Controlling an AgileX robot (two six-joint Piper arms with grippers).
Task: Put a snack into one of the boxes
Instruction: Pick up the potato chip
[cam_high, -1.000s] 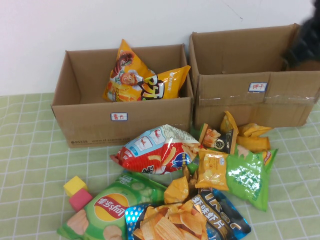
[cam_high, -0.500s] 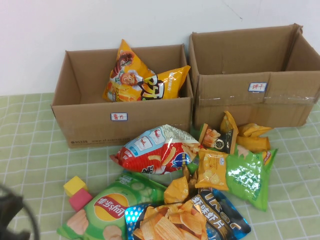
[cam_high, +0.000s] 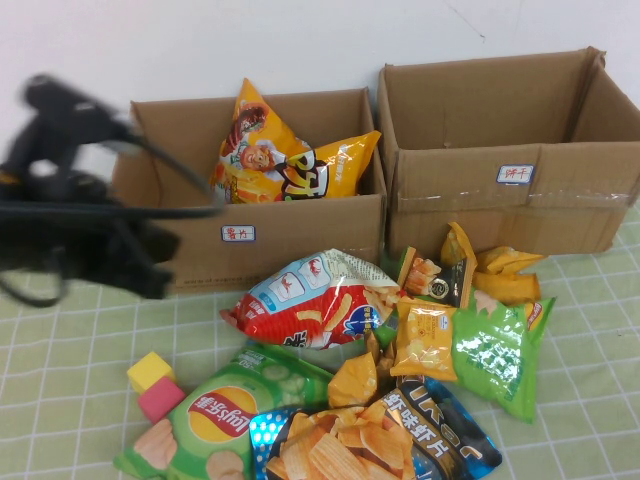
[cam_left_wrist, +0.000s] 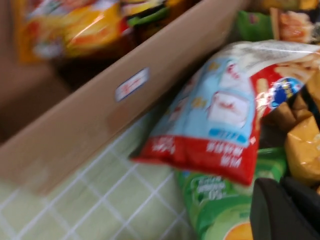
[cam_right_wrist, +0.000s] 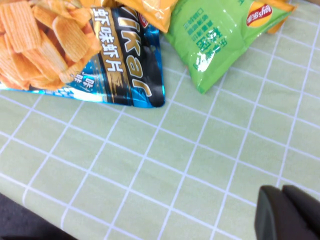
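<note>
Since 0.5 s ago the left arm has swung up from the near left corner and now hangs, blurred, in front of the left box's left end; nothing on the bench has shifted.

High view: the left gripper is a dark smear over the green checked bench; I cannot tell how far it is open, or whether it holds anything. The 2 boxes stand side by side at the back wall. The left box holds 2 orange bags; the right box shows only bare walls. A heap of snacks lies in front of them: a red-and-white bag, a green bag, a Lay's bag and a blue bag. 2 blocks, yellow and pink, touch near the Lay's bag. The right gripper is out of sight here.

Left wrist view: the left box's labelled front wall, the red-and-white bag just beside it, and a dark gripper tip in the corner.

Right wrist view: the right gripper is over bare bench near the blue and green bags; whether it is open cannot be told.
</note>
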